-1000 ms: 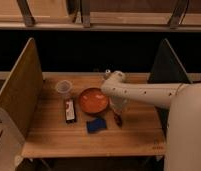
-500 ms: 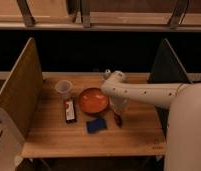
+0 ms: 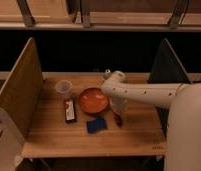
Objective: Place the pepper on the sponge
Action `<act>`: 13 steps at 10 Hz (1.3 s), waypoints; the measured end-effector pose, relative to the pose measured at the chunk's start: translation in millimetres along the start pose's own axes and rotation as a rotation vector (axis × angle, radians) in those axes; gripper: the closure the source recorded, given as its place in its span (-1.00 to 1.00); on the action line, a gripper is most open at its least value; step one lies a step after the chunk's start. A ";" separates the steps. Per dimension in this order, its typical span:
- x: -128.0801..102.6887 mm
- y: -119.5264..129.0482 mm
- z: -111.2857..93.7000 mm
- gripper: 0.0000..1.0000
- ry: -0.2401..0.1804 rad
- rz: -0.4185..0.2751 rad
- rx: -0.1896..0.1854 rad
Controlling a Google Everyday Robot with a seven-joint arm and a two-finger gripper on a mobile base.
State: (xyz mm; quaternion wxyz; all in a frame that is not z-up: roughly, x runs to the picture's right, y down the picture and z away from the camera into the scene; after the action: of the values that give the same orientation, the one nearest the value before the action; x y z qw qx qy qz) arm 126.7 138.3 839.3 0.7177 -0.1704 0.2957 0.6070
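Observation:
The pepper (image 3: 117, 119) is a small dark red piece seen against the wooden table (image 3: 54, 137), just right of the sponge. The sponge (image 3: 96, 125) is a flat blue pad lying in front of the orange-red bowl (image 3: 92, 100). My gripper (image 3: 117, 114) points down at the end of the white arm, right over the pepper and beside the bowl's right rim. The gripper's body hides where it meets the pepper, so I cannot tell whether the pepper is held or resting on the table.
A clear plastic cup (image 3: 63, 89) stands left of the bowl. A dark flat bar with a red and white label (image 3: 69, 110) lies below the cup. Tall side panels (image 3: 19, 92) wall the table on the left and right. A pale bottle top (image 3: 107, 73) shows behind the arm.

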 end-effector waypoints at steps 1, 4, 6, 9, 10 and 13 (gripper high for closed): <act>0.0 0.0 0.0 -0.60 0.000 0.000 0.000; 2.4 -1.3 2.5 -0.60 -0.002 -0.006 0.003; 8.6 -1.6 10.2 -0.60 -0.001 -0.020 0.003; 16.1 5.4 28.3 -0.60 0.026 -0.036 -0.014; 17.3 8.9 34.2 -0.60 0.035 -0.040 -0.020; 17.2 14.4 46.0 -0.48 0.052 -0.046 -0.025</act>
State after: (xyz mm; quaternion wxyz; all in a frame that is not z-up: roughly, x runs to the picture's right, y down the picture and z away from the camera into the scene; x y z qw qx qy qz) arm 124.2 182.3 865.3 0.7214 -0.2020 0.3027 0.5892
